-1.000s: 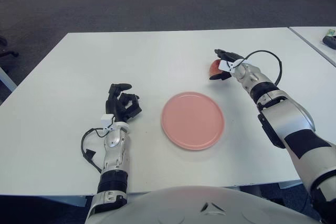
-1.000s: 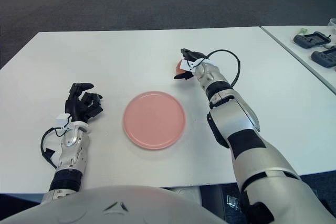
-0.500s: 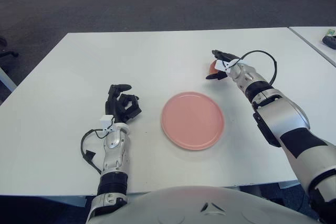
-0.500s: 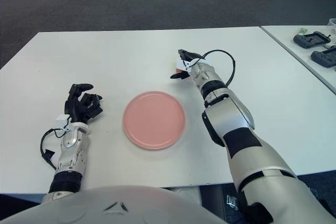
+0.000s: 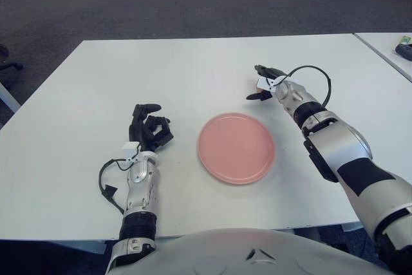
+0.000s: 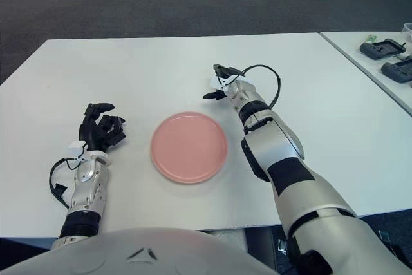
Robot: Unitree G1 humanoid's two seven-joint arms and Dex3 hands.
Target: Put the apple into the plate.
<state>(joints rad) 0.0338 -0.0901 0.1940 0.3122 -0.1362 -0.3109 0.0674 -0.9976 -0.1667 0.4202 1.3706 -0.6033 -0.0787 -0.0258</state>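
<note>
Pink plate sits mid-table with nothing in it. Right hand is just beyond the plate's far right edge, fingers open; apple not visible, so can't tell if it's gripped. Left hand shows left of plate, fingers curled, holding nothing.

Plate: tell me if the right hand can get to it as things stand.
Probably yes. The right hand shows just beyond the pink plate, past its far right rim, only bare table between them. The left hand shows well to the plate's left, out of the way.
</note>
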